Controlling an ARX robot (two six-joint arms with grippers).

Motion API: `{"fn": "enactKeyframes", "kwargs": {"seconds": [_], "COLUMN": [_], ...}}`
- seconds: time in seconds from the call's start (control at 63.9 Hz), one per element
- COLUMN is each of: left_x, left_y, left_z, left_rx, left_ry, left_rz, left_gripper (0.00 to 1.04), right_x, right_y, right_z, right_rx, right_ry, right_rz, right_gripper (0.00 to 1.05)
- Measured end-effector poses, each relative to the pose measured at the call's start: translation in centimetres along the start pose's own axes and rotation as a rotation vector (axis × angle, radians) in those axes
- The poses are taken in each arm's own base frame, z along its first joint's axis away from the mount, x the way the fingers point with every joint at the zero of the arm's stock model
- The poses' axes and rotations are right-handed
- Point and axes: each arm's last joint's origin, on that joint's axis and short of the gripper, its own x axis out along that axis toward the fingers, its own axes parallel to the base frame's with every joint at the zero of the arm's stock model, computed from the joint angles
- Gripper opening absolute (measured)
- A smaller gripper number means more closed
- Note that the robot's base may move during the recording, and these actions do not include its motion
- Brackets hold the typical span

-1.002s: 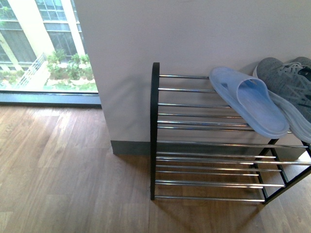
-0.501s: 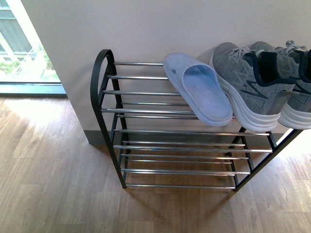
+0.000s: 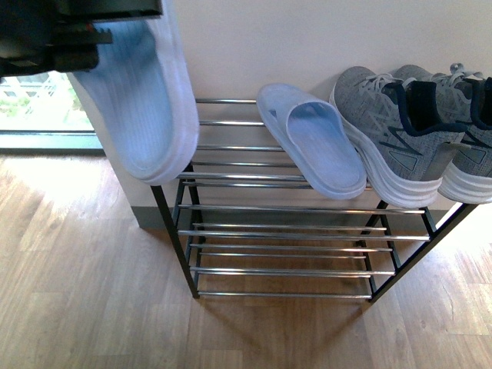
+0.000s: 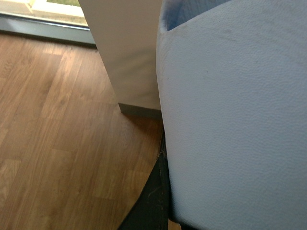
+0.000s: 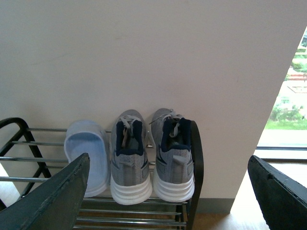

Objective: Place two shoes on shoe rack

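On the chrome-rod shoe rack (image 3: 292,207), both grey sneakers (image 5: 151,155) rest beside a blue slipper (image 3: 315,142); my left gripper (image 3: 73,42) clasps another slipper (image 3: 142,100), right gripper (image 5: 168,191) spread wide.

no readable text anywhere, no brand name on the grey sneakers (image 3: 392,134), nothing printed on the blue slippers (image 3: 311,138)

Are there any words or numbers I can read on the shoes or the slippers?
None. No words, numbers or signs can be read.
Grey sneakers: only a dark zigzag mark on the side, no letters.
Blue slipper on the shoe rack: plain.
Blue slipper held by the left gripper: plain ribbed sole.
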Motion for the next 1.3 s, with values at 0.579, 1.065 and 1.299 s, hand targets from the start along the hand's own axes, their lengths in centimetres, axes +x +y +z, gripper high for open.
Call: {"fn": "enactKeyframes", "kwargs": {"seconds": [0.579, 1.065, 1.299], "left_x": [10.7, 15.9, 16.7], "left_y": [-4.7, -7.4, -8.0], "left_z": [2.1, 1.3, 1.1], "left_rx": [0.258, 0.456, 0.469], "left_ry": [0.233, 0.264, 0.278], "left_rz": [-0.011, 0.006, -0.008], "left_gripper": [0.02, 0.02, 0.02], "right_x": [0.0, 0.0, 0.0], "right_y": [0.0, 0.0, 0.0], "right_z": [0.0, 0.0, 0.0], "right_rx": [0.0, 0.0, 0.0], "right_ry": [0.0, 0.0, 0.0], "right_rz": [0.0, 0.0, 0.0], "right_gripper": [0.96, 0.96, 0.96]}}
